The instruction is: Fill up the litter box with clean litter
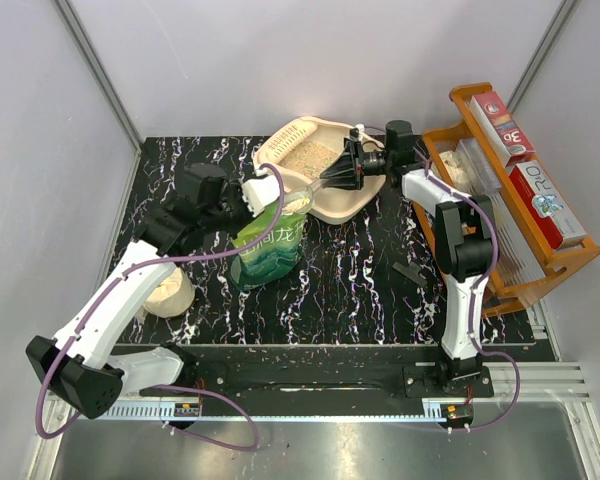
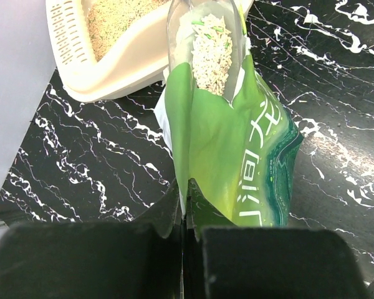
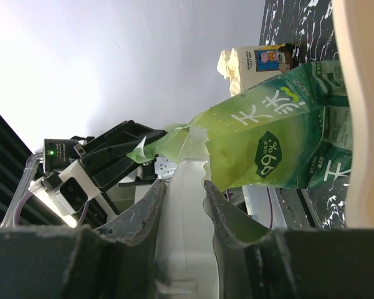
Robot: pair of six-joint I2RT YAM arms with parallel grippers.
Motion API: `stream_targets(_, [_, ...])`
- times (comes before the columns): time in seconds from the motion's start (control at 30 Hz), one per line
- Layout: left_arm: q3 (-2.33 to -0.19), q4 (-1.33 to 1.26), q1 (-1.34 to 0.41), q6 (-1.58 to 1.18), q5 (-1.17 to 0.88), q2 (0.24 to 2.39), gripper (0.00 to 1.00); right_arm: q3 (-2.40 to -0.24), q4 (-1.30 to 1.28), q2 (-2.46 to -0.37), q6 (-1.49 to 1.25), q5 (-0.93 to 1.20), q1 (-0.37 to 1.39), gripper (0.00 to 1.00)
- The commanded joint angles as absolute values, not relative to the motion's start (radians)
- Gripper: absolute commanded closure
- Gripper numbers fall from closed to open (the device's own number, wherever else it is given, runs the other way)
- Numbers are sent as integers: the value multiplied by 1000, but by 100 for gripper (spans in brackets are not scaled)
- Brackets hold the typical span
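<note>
A: Grip on that green litter bag, what's it doing?
B: My left end effector is pinching its side fold, and my right end effector is squeezing the handle of a clear scoop. I'm scooping litter from the bag for the litter box at the counter's back, where clean litter is lying.

Litter box rear centre, litter inside; bag just before it; rack right; roll left.

The left arm stretches long and low from its base, left gripper pinched on the green bag (fingers nearly meeting). The right arm stands tall, elbow bent, right gripper pointing leftward, clamped on the handle of a clear scoop in that bag's mouth.
</note>
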State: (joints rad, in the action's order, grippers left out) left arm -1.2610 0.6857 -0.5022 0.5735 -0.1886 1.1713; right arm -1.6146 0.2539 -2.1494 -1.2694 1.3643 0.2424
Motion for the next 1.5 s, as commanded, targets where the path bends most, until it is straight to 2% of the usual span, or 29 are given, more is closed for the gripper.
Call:
stream_targets(0.0, [-1275,560,-492,627,-132,1127,100,-1634,203,-2036,-1226,1402,213,100])
stream_targets(0.27, [-1273,558,-492,612,-137,1127,100,-1594,193,-2003,-1207,1388,166,100])
stream_targets(0.63, [-1267,586,-492,640,-84,1120,100,-1650,170,-2022,-1189,1353,123,100])
stream_targets(1.1, [-1262,627,-491,658,-71,1118,100,-1946,8,-2166,-1020,1154,86,100])
stream_targets(1.23, [-1266,646,-489,657,-81,1120,100,-2034,-69,-2216,-893,1028,72,100])
stream_targets(1.47, [-1258,637,-485,650,-120,1108,100,-2138,-369,-2220,-588,734,66,100])
